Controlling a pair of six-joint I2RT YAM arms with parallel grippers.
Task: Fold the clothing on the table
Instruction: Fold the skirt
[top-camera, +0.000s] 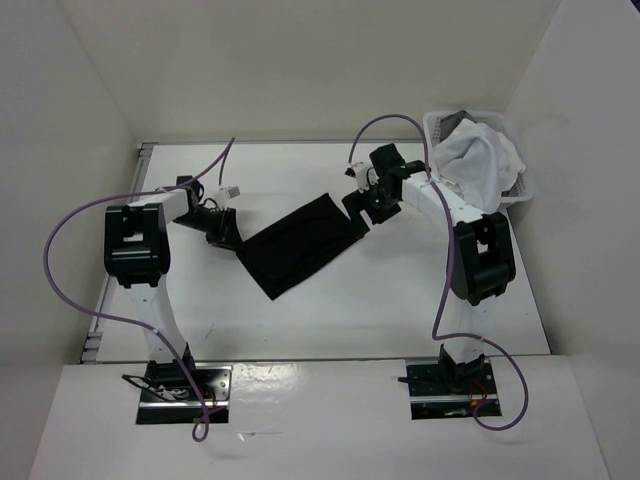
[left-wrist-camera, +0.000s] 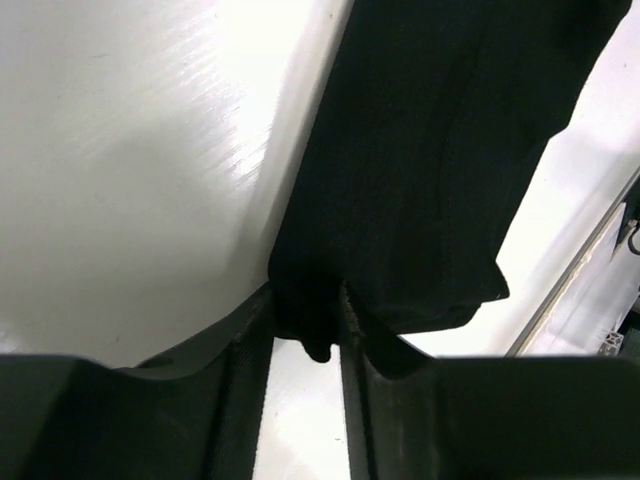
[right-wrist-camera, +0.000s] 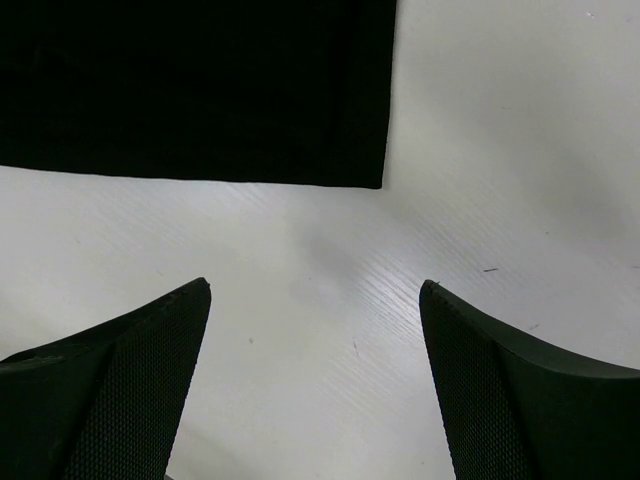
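Grasp stage of the fold. The clothing (top-camera: 300, 245) lies slantwise at the middle of the worktop (top-camera: 400, 310). The left hand (left-wrist-camera: 300, 305) appears clamped on its left corner. The right hand (right-wrist-camera: 315, 290), fingers apart, hovers just short of the opposite corner. Next: seat that corner, close, and lift both ends together.

A white basket (top-camera: 522, 190) was seen at the far right, set close against the right-hand wall (top-camera: 585, 150). It was filled by a crumpled white cloth (top-camera: 478, 158), heaped above the rim and draped over the near side. A small dark patch (top-camera: 464, 114) was glimpsed behind the cloth, too small to be identified.
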